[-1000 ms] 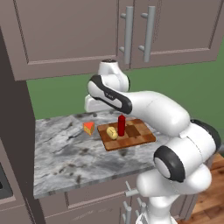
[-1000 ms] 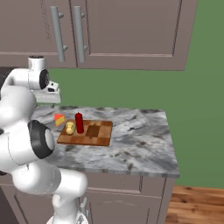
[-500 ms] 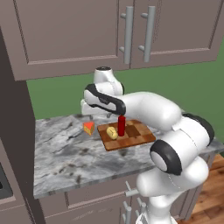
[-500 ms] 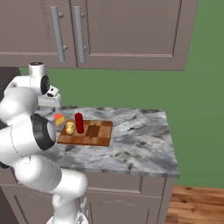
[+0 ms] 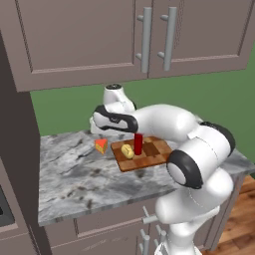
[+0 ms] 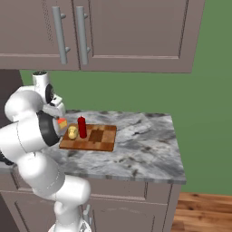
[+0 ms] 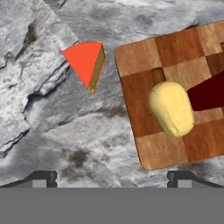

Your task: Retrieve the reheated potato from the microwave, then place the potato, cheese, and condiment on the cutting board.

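Note:
The checkered wooden cutting board (image 5: 149, 155) (image 6: 97, 139) (image 7: 144, 118) lies on the marble counter. On its left part rest the pale-yellow potato (image 5: 128, 151) (image 6: 72, 132) (image 7: 171, 108) and the upright red condiment bottle (image 5: 138, 143) (image 6: 82, 127) (image 7: 208, 94). The orange cheese wedge (image 5: 101, 145) (image 6: 62, 123) (image 7: 85, 61) sits on the counter just left of the board. My gripper (image 5: 98, 128) (image 7: 112, 178) hovers above the cheese, open and holding nothing. The microwave is out of view.
Grey wall cabinets (image 5: 144, 35) with long handles hang above the counter. A tall dark panel (image 5: 15, 149) borders the counter's left end. Bare marble counter (image 6: 145, 145) stretches to the right of the board up to its edge.
The hand has come down and a little to the left, toward the cheese. Potato, condiment, cheese and board stay where they were. The jaws stay wide apart.

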Robot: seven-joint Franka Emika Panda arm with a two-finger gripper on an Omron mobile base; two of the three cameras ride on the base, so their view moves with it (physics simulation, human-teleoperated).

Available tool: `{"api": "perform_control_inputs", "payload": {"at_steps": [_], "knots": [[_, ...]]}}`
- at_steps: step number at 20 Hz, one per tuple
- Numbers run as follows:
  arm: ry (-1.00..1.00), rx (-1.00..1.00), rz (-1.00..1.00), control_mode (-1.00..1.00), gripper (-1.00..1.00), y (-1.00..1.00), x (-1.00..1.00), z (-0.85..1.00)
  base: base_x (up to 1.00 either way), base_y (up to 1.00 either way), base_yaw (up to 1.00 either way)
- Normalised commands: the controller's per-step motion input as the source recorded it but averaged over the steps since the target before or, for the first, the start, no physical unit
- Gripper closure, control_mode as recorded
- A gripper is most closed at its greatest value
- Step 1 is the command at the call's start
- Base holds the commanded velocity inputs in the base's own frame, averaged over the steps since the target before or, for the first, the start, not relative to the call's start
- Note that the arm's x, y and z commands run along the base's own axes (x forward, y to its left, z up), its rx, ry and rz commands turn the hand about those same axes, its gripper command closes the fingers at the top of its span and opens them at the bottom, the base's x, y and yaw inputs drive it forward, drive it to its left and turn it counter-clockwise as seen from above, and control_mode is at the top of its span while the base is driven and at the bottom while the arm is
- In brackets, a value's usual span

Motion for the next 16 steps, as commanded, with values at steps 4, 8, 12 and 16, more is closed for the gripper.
{"api": "perform_control_inputs", "payload": {"at_steps": [4,8,12,16], "knots": [[0.00,0.00,-0.10,-1.00,-1.00,0.17,0.30,-0.25,0.00,0.00,0.00],[0.00,-0.01,-0.04,-1.00,-1.00,0.02,0.34,-0.22,0.00,0.00,0.00],[-0.01,-0.02,-0.02,-1.00,-1.00,0.06,0.40,-0.24,0.00,0.00,0.00],[-0.01,0.00,0.00,-1.00,-1.00,0.15,0.40,-0.23,0.00,0.00,0.00]]}}
